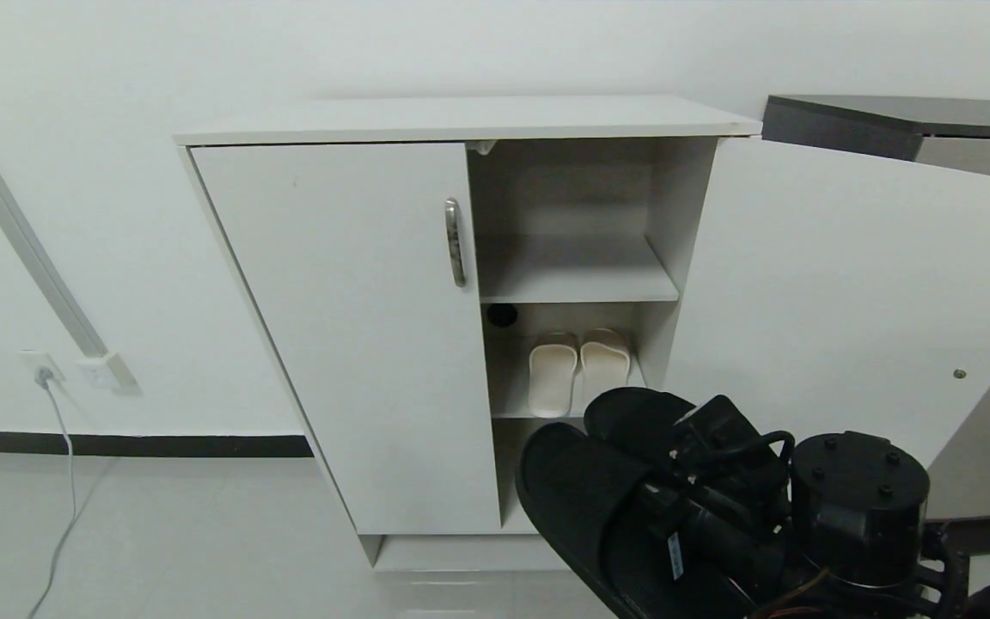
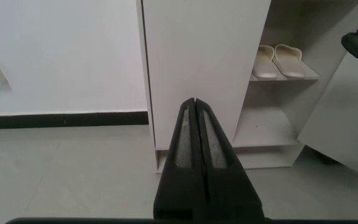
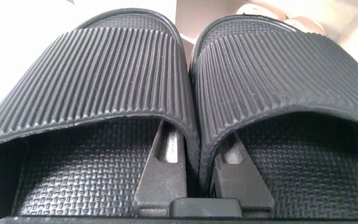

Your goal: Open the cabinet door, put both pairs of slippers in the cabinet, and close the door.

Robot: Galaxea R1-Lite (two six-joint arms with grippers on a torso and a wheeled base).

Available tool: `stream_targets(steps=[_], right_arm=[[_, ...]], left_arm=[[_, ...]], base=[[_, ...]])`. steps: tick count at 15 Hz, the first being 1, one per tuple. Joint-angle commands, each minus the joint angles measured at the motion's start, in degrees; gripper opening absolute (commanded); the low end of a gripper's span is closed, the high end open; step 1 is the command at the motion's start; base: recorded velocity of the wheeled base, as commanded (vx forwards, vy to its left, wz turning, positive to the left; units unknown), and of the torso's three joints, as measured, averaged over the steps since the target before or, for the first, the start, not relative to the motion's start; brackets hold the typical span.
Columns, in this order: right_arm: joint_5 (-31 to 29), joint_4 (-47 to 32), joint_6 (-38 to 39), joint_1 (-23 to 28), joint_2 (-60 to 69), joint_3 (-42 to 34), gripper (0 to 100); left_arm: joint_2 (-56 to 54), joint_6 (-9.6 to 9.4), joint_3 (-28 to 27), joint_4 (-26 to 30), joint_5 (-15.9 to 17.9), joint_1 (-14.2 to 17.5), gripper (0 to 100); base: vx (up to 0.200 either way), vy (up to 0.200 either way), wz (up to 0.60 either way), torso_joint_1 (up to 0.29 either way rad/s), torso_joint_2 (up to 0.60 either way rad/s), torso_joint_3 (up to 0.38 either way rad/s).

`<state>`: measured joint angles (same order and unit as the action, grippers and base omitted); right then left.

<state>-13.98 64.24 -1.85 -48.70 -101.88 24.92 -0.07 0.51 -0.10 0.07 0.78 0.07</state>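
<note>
Black slippers (image 1: 598, 499), clamped in your right claw (image 3: 194, 158), point toes-first toward the open cabinet (image 1: 461, 116) just beyond; your left claw (image 2: 194, 124), pressed together, sits farther off, left.

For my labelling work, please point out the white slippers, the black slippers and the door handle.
white slippers (image 1: 552, 389), head view, left slipper's footbed.
black slippers (image 3: 123, 68), right wrist view, one ribbed strap.
door handle (image 1: 455, 242), head view, middle of bar.

No legible text, numbers or signs, one small white tag (image 1: 675, 554) beside the black slippers (image 1: 581, 490), print too small to read.
</note>
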Motion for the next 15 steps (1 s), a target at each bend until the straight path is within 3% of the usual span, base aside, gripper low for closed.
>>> stream_targets(steps=[1, 11, 15], right_arm=[[0.01, 0.0, -0.26, 0.01, 0.01, -0.04, 0], [-0.96, 0.09, -0.96, -0.25, -1.48, 0.66, 0], [-14.32, -0.17, 1.59, -2.01, -7.81, 8.13, 0]], left_arm=[[0.07, 0.02, 0.01, 0.01, 0.01, 0.01, 0], [0.07, 0.02, 0.01, 0.01, -0.08, 0.01, 0], [0.07, 0.02, 0.01, 0.01, 0.01, 0.01, 0]], base=[[0.0, 0.0, 0.0, 0.0, 0.0, 0.0], [0.0, 0.0, 0.0, -0.001, 0.05, 0.028], [0.0, 0.0, 0.0, 0.0, 0.0, 0.0]])
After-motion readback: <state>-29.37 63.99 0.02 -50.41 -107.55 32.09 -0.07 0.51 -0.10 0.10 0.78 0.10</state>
